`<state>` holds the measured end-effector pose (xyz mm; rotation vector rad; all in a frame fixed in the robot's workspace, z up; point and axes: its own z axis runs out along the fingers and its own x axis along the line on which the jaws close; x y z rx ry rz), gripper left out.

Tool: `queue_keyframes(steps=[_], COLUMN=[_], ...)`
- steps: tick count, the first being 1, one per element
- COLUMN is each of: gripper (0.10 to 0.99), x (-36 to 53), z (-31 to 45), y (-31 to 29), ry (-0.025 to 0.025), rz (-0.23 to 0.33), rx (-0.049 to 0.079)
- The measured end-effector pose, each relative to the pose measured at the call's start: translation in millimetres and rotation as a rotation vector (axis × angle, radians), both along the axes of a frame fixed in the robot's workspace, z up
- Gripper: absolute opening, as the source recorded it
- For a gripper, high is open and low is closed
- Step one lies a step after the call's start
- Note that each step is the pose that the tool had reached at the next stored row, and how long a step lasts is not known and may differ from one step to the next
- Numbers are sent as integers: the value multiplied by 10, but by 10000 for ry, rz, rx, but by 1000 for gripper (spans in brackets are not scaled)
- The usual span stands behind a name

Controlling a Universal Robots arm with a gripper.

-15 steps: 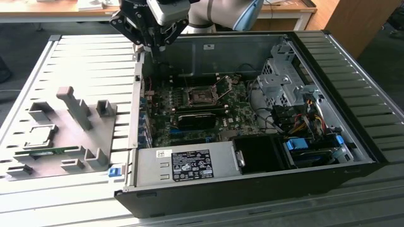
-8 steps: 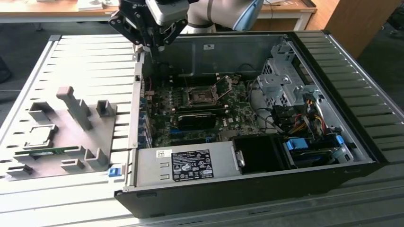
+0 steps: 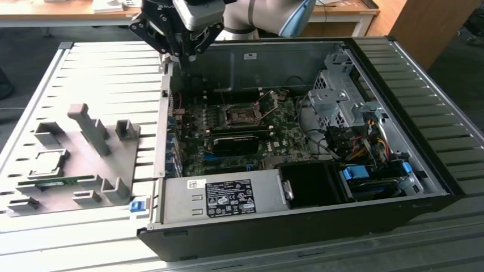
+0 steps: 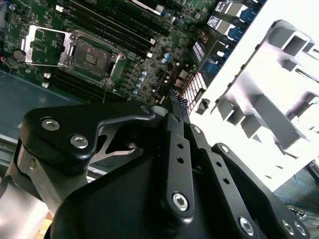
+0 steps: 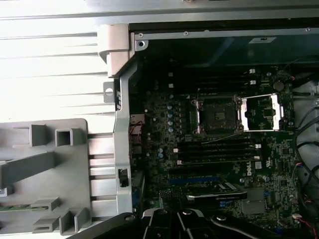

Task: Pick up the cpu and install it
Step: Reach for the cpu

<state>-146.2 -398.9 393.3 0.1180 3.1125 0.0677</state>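
Gripper (image 3: 183, 56) hung closed, fingers drawn together at the tips with nothing between them; the second wrist view showed the same (image 4: 177, 99). It sat high over the rear corner of the computer case (image 3: 302, 226), above the case wall on the exterior view's left.

Below and inside the case, the motherboard's socket (image 3: 240, 116) lay bare, its load plate (image 5: 261, 112) swung open beside it. No chip was seated there.

The cpu (image 3: 47, 162) rested flat on the grey fixture plate (image 3: 83, 170), outside the case on the exterior view's left and well apart from the gripper. A green memory stick (image 3: 45, 182) lay just beside it on the same plate.

Handling, as judged: light, thin and rigid. The metal top looked smooth, so probably slippery. The underside contacts are likely fragile. Best hold is across two opposite edges, kept level, with modest squeeze. The fixture seat around it may leave little edge to catch.
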Motion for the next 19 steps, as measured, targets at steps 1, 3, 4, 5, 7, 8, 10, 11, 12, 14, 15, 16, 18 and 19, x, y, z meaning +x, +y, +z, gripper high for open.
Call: queue_keyframes(steps=[1, 3, 4, 5, 7, 8, 10, 11, 12, 14, 15, 16, 18, 19], gripper=[106, 106, 106, 106, 106, 106, 106, 106, 106, 106, 106, 106, 106, 106], x=[-2, -6, -8, -10, -13, -16, -19, -20, -21, -46, -47, -49, -53, -79], z=[0, 0, 0, 0, 0, 0, 0, 0, 0, 0, -1, 0, -1, -1], y=[0, 0, 0, 0, 0, 0, 0, 0, 0, 0, 0, 0, 0, 0], ry=[0, 0, 0, 0, 0, 0, 0, -1, 1, 0, 0, 0, 0, 0], rz=[0, 0, 0, 0, 0, 0, 0, 1, 0, -1, 0, -1, 0, 0], rx=[-1, -1, -1, -1, -1, -1, -1, -1, -1, -1, 0, -1, 0, 0])
